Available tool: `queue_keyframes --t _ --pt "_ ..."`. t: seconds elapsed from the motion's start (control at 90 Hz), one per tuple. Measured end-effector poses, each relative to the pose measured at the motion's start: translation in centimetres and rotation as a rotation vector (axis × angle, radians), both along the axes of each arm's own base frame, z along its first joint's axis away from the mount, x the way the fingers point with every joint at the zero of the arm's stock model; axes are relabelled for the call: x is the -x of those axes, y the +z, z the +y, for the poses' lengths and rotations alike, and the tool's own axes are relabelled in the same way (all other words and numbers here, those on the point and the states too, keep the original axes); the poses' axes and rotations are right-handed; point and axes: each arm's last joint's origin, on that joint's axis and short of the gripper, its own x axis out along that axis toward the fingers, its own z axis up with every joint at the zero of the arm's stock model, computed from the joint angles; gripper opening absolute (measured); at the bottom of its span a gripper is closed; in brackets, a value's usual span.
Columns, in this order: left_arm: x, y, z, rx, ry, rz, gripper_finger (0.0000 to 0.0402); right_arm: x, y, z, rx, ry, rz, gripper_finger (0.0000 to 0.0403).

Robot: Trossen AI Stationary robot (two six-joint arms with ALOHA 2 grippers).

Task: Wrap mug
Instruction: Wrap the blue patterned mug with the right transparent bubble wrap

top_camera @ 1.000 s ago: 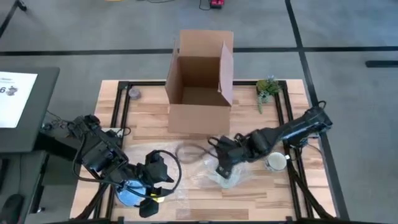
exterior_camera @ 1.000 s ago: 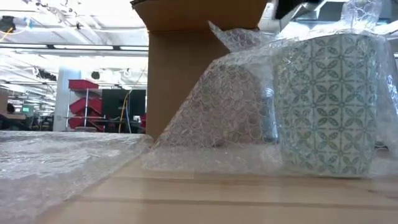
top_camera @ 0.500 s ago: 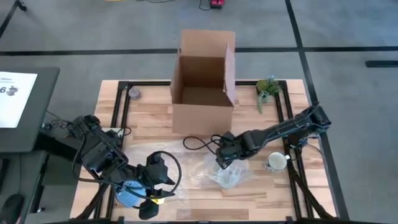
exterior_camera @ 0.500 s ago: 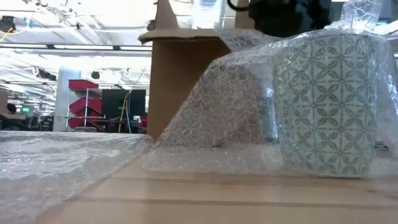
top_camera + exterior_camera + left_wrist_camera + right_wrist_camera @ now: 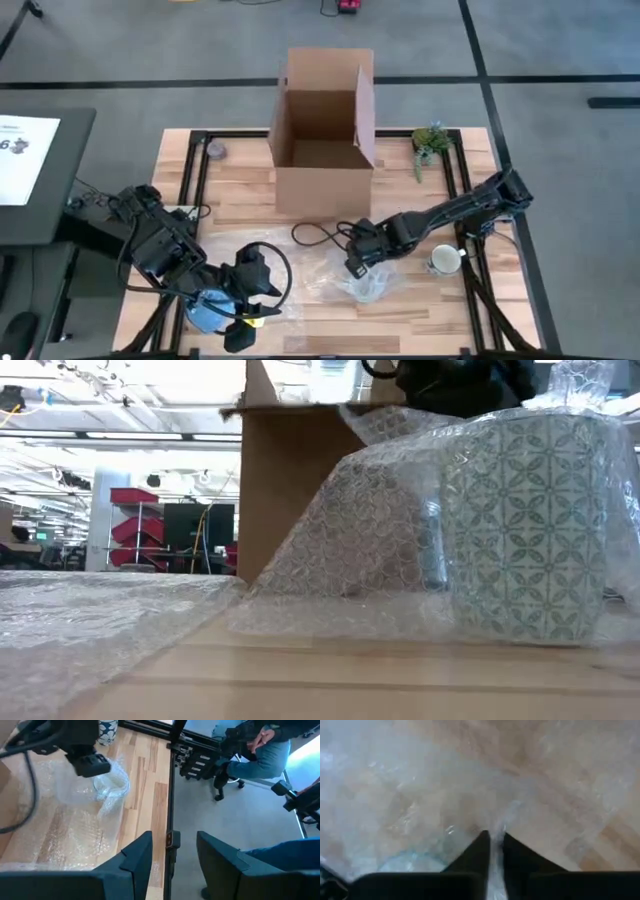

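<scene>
I place everything by the cardboard box (image 5: 322,130) standing open at the far middle of the table (image 5: 250,215).

Going left to right: my left gripper (image 5: 243,325) waits at the near-left corner, well away from the box and above a blue roll that I cannot identify. Its 2 fingers (image 5: 131,857) stand apart with nothing between them in the left wrist view, so it is released and idle. I judge it is parked there to stay out of the wrapping area.

In front of the box, slightly to its right, lies the bubble wrap (image 5: 352,280), with the patterned mug (image 5: 525,525) sitting upright on it and partly draped. The low view shows the film climbing over the mug's side like a tent.

My right gripper (image 5: 354,264) hangs just above that bundle, on its box side. In the right wrist view its fingers (image 5: 480,849) are pinched almost together on a thin fold of the wrap, so I read it as clenched on the film, holding the edge up to carry it over the mug. The mug itself sits just under and on the near side of this gripper, not grasped.

To the box's right and nearer, a 2nd white mug (image 5: 443,261) stands beside the right arm, untouched.
</scene>
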Motion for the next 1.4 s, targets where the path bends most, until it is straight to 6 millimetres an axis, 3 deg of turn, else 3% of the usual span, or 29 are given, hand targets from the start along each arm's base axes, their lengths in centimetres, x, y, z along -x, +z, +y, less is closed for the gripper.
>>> queue_keyframes --t 0.267,0.444,0.733,0.822,0.967,1.089,1.2,1.4 --pt "0.0 0.0 0.1 -0.012 -0.008 -0.002 0.0134 0.0 3.3 2.6 -0.024 0.032 -0.097 0.0002" --pt "0.0 0.0 0.1 -0.021 -0.012 0.0 0.0134 0.3 3.2 4.6 -0.048 0.057 -0.129 0.0001" --pt "-0.2 0.0 0.3 -0.029 0.004 -0.006 0.0134 -1.3 -2.6 7.2 -0.004 0.163 0.029 0.0" --pt "-0.3 0.0 0.4 -0.029 0.009 -0.006 0.0134 -1.9 -4.6 7.2 0.023 0.159 0.089 0.0" --pt "-0.3 0.0 0.4 -0.028 0.01 -0.006 0.0134 -2.4 -5.7 6.5 0.011 0.183 0.149 0.0" --pt "-0.3 0.0 0.4 -0.026 0.01 -0.005 0.0134 -2.4 -4.6 5.6 -0.035 0.179 0.143 0.0" --pt "-0.3 0.0 0.4 -0.026 0.011 -0.005 0.0134 -1.8 -2.0 4.7 -0.063 0.17 0.082 0.0008" --pt "-0.3 0.0 0.4 -0.03 0.006 -0.006 0.0134 -0.2 1.8 3.1 -0.136 0.161 0.044 0.008"
